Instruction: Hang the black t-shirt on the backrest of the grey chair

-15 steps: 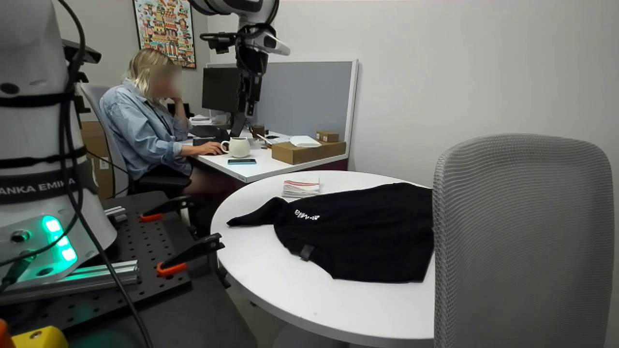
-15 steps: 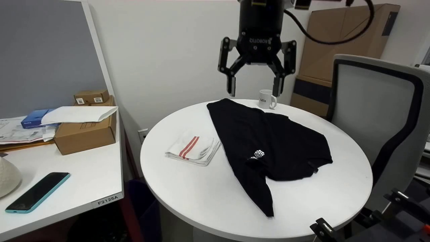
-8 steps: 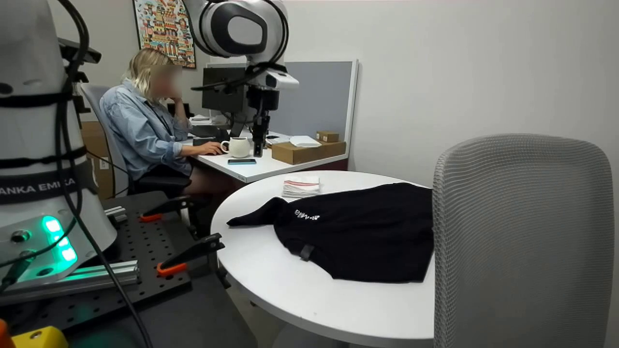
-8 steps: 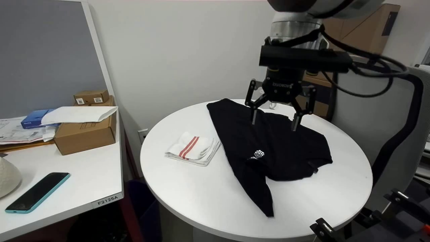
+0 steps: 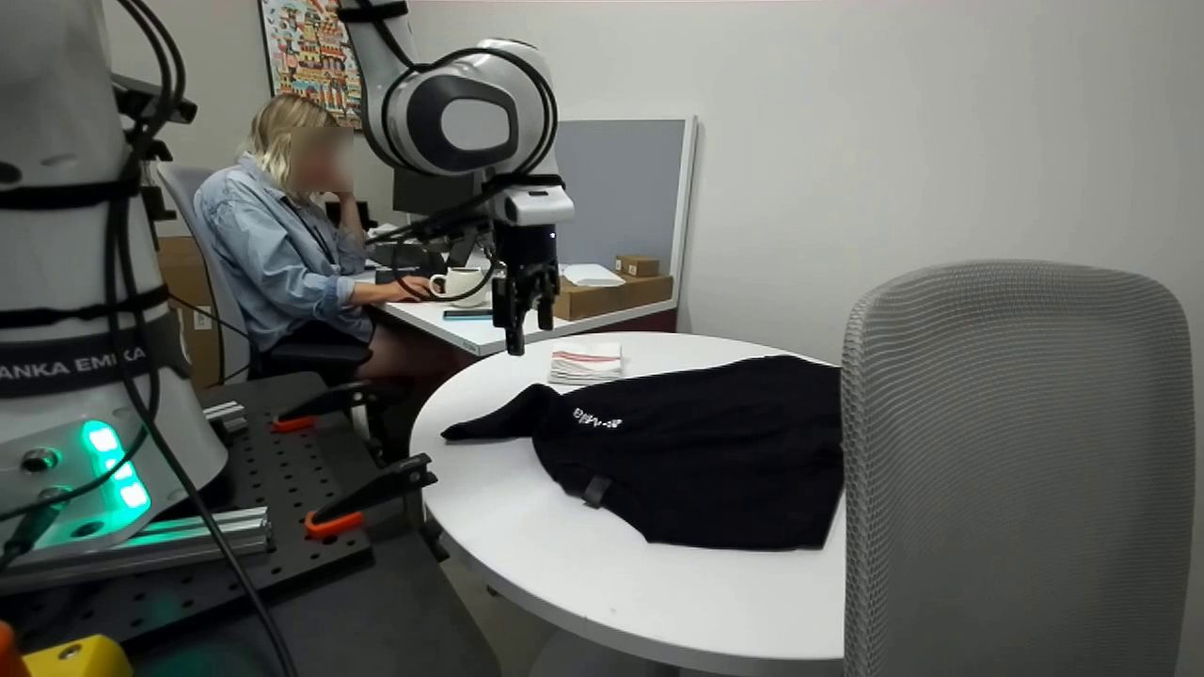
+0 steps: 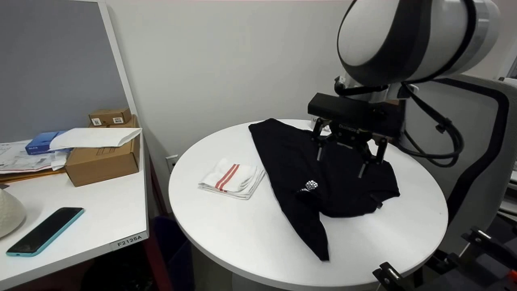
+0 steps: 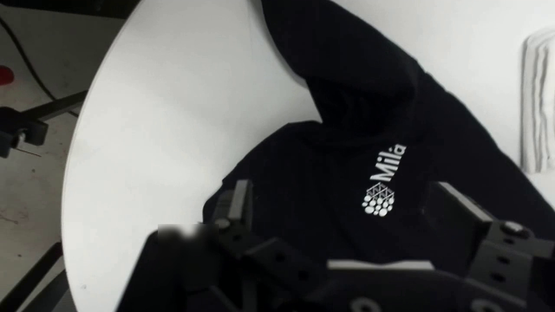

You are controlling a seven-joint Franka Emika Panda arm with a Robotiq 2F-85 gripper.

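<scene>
Black and limp, the t-shirt lies spread on the round table, one sleeve reaching toward the table's rim; over the last second it has not visibly shifted; what has changed is the gripper, which in both exterior views has dropped from high over the table to much nearer its top, turning markedly on the way; its fingers stand wide apart and hold nothing; in the wrist view the shirt's white print shows between the tips, while an exterior view leaves a gap between them and the cloth on the table, so there seems to be no contact yet; I read this as the approach to a grasp, with the hanging itself still to come; the grey chair stands just beside the table, so the carry should be short once cloth is held; the next move likely calls for lowering farther and pinching up a fold; cloth this flat on the table may slip out of a shallow pinch, and a grip taken far off centre could leave it lopsided on the chair; the folded towel, also on the table, might get dragged if a sleeve trails.
</scene>
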